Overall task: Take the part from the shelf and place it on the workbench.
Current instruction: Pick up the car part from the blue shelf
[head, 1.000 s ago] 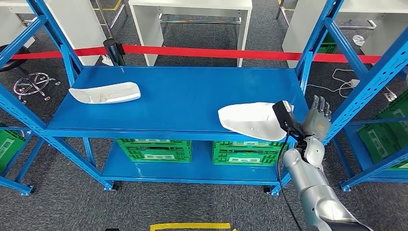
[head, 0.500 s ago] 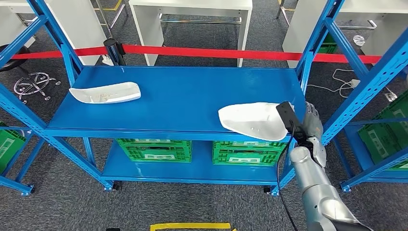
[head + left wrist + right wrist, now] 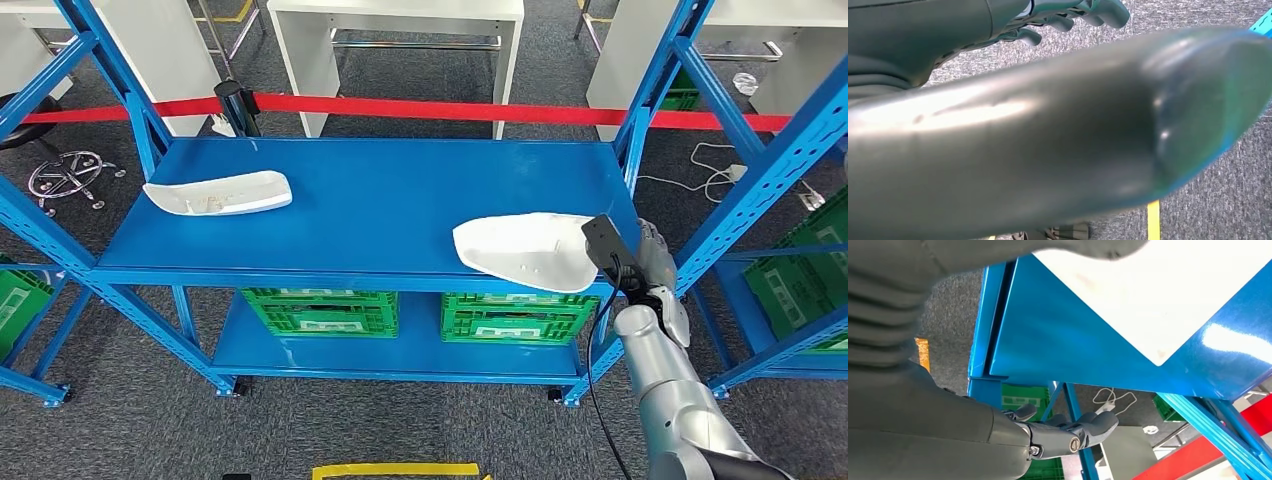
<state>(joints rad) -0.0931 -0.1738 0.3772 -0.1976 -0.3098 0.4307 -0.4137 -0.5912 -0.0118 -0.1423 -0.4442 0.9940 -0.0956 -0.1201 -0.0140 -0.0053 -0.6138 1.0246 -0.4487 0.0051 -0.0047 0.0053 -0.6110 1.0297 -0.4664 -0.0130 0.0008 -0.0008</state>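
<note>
A: Left side first. What is seen on the shelf (image 3: 380, 200)?

B: A white part (image 3: 218, 192) is laid flat at the left edge of the blue top surface, toward the back corner. Behind the shelf, a red barrier tape (image 3: 450, 109) is stretched across, and white tables (image 3: 395, 20) are seen beyond it. Green crates (image 3: 320, 312) are stowed on the lower level.

A: And the left hand (image 3: 1068, 17)?

B: It is caught in the left wrist view over grey carpet, fingers loosely curled, nothing grasped.

A: Moving right?

B: A second white part (image 3: 525, 250) is noted at the front right corner of the top surface, its near rim overhanging the front edge. In the right wrist view its white upper side is seen against the blue.

A: The right hand (image 3: 652, 258)?

B: It is held just beside that part's right end, at the shelf's right edge. In the right wrist view its fingers (image 3: 1088, 427) are extended below the shelf and nothing is gripped; contact with the part cannot be told
</note>
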